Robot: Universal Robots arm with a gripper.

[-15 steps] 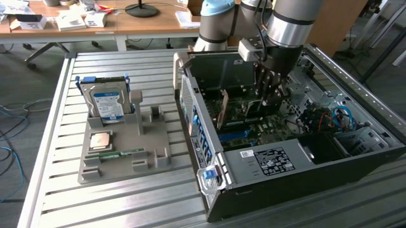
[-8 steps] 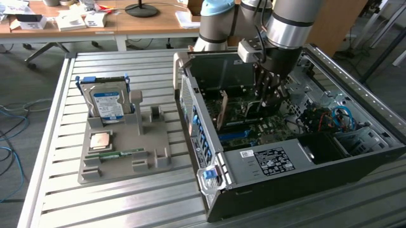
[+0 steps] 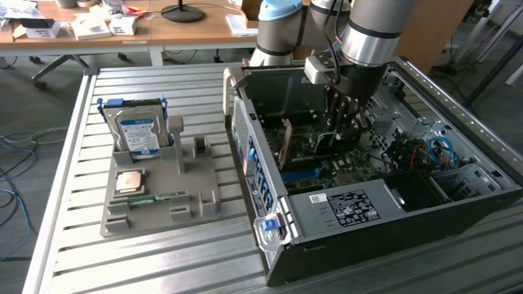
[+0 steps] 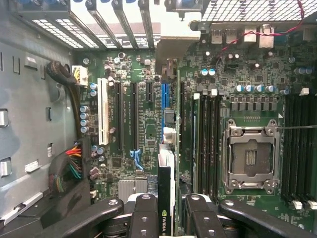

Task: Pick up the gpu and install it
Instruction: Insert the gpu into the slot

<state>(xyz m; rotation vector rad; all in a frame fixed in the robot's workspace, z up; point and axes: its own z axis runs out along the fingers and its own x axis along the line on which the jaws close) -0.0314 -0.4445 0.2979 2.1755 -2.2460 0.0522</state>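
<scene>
Closed on the gpu (image 4: pixel 165 220): clamped edge-on between the two black fingers (image 4: pixel 143 213) of the gripper (image 4: pixel 168 201), with a green-logo strip showing along the card's upper edge. Deep inside the open computer case (image 3: pixel 392 239), above the motherboard (image 4: pixel 133 124), in line with the blue expansion slot (image 4: pixel 164 96) and pointing toward the case's slotted rear wall. Contact between lower edge and slot impossible to judge. Judged light and stiff, a thin board unlikely to flex under a pinch. Fragile all the same: probably bare components on the faces and contacts along the lower edge, easily damaged if pressed down askew. Likely smooth on the faces, so prone to sliding between the pads under downward force. Best pinched across both faces at the upper edge, as here, well away from the lower contacts and the metal bracket end, with the card upright and square to the slot.
</scene>
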